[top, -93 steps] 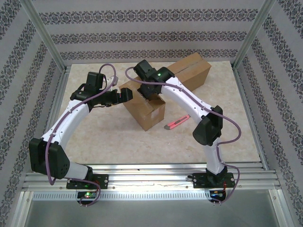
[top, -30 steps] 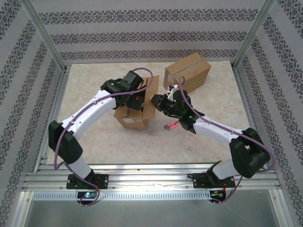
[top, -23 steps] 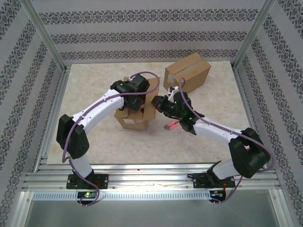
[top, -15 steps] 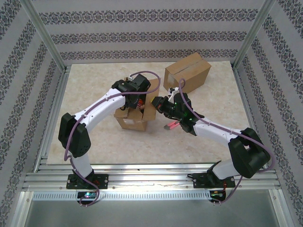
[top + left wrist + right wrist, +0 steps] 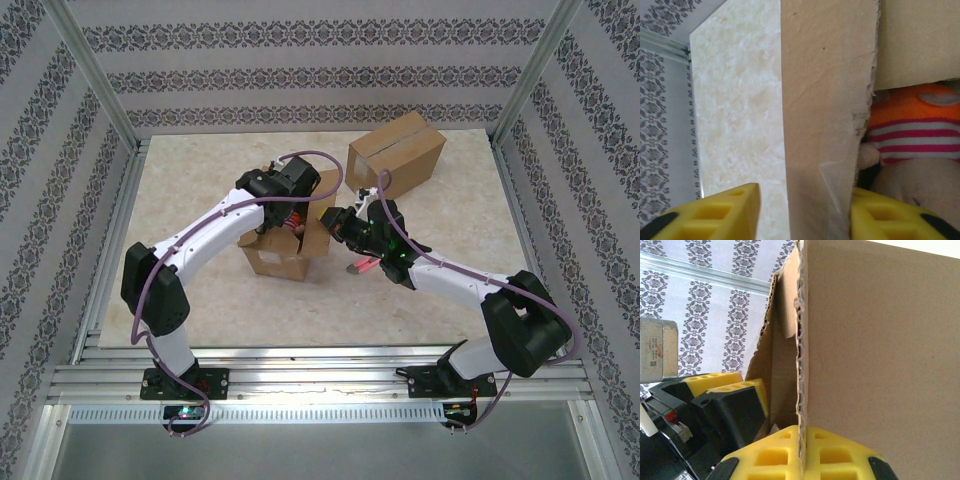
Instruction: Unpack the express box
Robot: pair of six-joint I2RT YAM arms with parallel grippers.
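Right claw (image 5: 802, 457) pinches flap (image 5: 880, 340) edge; left claw (image 5: 805, 212) straddles box panel (image 5: 822, 90)

arms (image 5: 200, 232): white links, black joints | cables (image 5: 312, 157): purple | tool pads (image 5: 725, 210): yellow, slotted | bases (image 5: 185, 385): black, small lights

L gripper (image 5: 803, 212) moved onto box wall (image 5: 822, 100), jaws narrower, R gripper (image 5: 801, 452) now pinching flap (image 5: 880, 340)

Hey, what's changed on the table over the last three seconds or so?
The left gripper turned at the open box, jaws now astride the box wall, not pinching. The right gripper drew back off the box top and is shut on the right flap. The closed box and the knife stayed put.
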